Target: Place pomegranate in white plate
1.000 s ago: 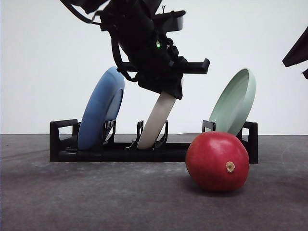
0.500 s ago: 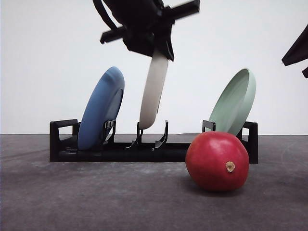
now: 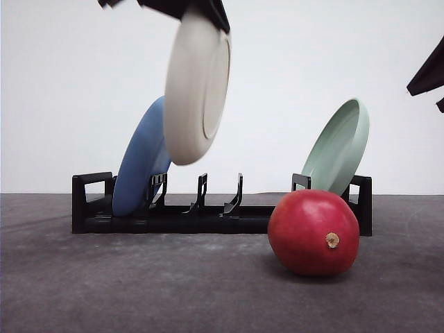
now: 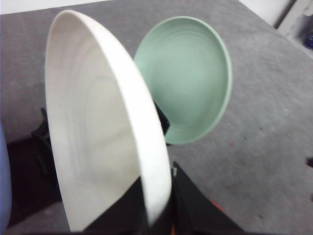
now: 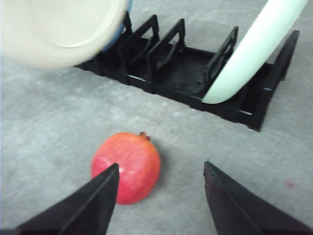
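Overhead, the left gripper (image 4: pixel 159 215) is holding the white plate (image 3: pixel 196 87) in the air above the black rack (image 3: pixel 208 215), its jaws pinching the plate's rim, as the left wrist view shows. The plate is hanging on edge, tilted, partly covering the blue plate (image 3: pixel 142 163) that is leaning in the rack's left end. The green plate (image 3: pixel 338 147) is leaning in the right end, and the middle slots between them are standing bare. The pomegranate (image 3: pixel 313 233) is lying on the grey table (image 3: pixel 139 284) just in front of the rack's right end, below the green plate, its stem nub facing the front camera. The right gripper (image 5: pixel 161 196) is hovering over the table with its jaws spread wide, the pomegranate lying beside one finger and touching neither.
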`<action>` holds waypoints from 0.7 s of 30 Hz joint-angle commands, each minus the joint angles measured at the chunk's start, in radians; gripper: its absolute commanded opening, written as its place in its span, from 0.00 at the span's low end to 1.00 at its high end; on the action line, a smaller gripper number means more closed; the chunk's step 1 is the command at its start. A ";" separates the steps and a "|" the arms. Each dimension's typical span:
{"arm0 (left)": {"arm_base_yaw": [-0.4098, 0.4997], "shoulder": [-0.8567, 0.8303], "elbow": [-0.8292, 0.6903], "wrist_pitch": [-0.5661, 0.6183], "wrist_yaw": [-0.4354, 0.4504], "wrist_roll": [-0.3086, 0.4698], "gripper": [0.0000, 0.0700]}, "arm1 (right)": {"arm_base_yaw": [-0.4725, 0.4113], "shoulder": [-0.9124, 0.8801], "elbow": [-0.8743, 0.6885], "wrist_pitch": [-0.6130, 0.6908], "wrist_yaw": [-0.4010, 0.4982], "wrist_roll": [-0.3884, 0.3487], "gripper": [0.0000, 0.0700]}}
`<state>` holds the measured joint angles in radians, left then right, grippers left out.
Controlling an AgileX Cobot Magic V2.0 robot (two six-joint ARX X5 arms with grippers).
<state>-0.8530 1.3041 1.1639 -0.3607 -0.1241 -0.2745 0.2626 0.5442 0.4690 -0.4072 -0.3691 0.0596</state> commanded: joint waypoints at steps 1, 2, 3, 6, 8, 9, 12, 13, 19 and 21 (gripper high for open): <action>-0.023 -0.022 0.000 0.000 -0.002 -0.001 0.01 | 0.004 0.003 0.017 0.011 0.008 0.000 0.50; -0.032 -0.042 -0.014 -0.001 -0.002 -0.003 0.01 | 0.004 0.003 0.017 0.011 0.009 0.000 0.50; -0.042 -0.063 -0.033 0.001 -0.003 -0.005 0.01 | 0.004 0.003 0.017 0.011 0.009 0.000 0.50; -0.075 -0.132 -0.103 0.015 -0.018 -0.019 0.01 | 0.004 0.003 0.017 0.013 0.010 0.000 0.50; -0.102 -0.187 -0.167 0.035 -0.057 -0.032 0.01 | 0.004 0.003 0.017 0.015 0.010 0.000 0.50; -0.117 -0.215 -0.198 0.044 -0.080 -0.033 0.01 | 0.004 0.003 0.017 0.016 0.010 0.000 0.50; -0.164 -0.290 -0.288 0.056 -0.143 -0.007 0.01 | 0.004 0.003 0.017 0.017 0.011 0.000 0.50; -0.179 -0.312 -0.315 0.055 -0.155 0.011 0.01 | 0.004 0.003 0.017 0.017 0.011 0.000 0.50; -0.277 -0.363 -0.393 -0.059 -0.233 0.205 0.01 | 0.004 0.003 0.017 0.017 0.011 0.000 0.50; -0.311 -0.350 -0.393 -0.110 -0.267 0.306 0.01 | 0.004 0.003 0.017 0.017 0.011 0.000 0.50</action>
<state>-1.1449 0.9413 0.7631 -0.4695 -0.3749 -0.1037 0.2626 0.5442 0.4690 -0.4026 -0.3626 0.0593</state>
